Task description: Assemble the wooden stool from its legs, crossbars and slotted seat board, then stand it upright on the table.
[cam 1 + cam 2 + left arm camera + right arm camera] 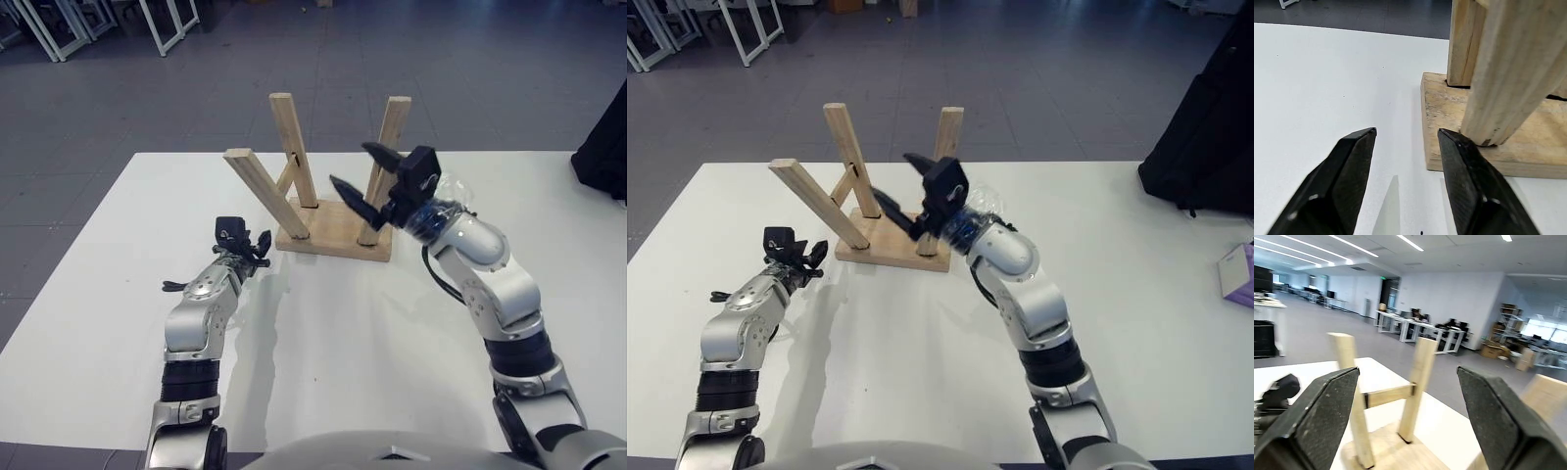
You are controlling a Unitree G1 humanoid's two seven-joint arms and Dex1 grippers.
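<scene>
Right now the stool (328, 196) is lying upside down on the table (392, 323), seat board (338, 241) flat and legs (294, 147) sticking up. The right gripper (349, 164) is hovering with fingers spread wide beside the right-hand leg (387, 157). The left gripper (1406, 131) is sitting low, also parted, just beside the board's edge. I reckon it is going for that leg, and it should be gripping squarely, low near the board, while the left is going for the left-hand leg.

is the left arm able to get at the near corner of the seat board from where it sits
Probably yes. The left gripper, jaws open, is low over the table just short of the seat board, with nothing between them; the slanted leg rises close by that corner.
</scene>
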